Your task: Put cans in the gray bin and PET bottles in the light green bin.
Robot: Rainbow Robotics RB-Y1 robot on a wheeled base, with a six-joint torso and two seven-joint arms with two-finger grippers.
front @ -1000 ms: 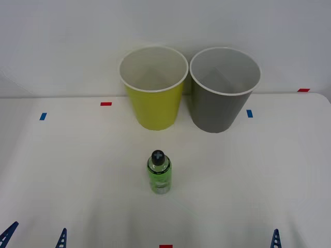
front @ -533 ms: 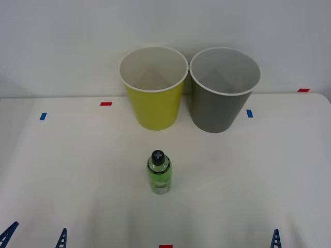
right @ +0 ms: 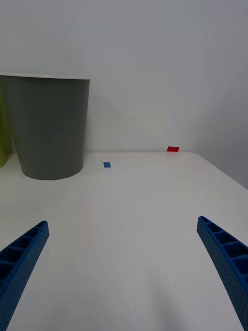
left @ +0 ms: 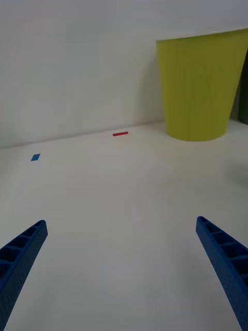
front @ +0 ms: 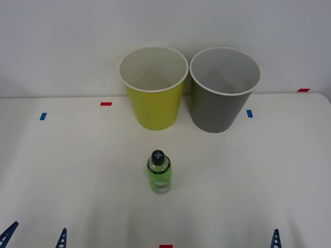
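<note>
The PET bottle (front: 159,176) stands upright mid-table (front: 269,175), black cap up, well clear of both bins. At the far edge the light green bin (front: 153,88) and gray bin (front: 224,89) sit side by side, just beside each other. The left gripper (left: 121,274) hovers by the near edge, jaws released; the right gripper (right: 124,274) likewise, jaws spread wide, nothing held.

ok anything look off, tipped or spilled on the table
Nothing stands out. The PET bottle stands upright and capped, apart from the upright light green bin and gray bin. Left gripper and right gripper are open, low near the table's front edge.
</note>
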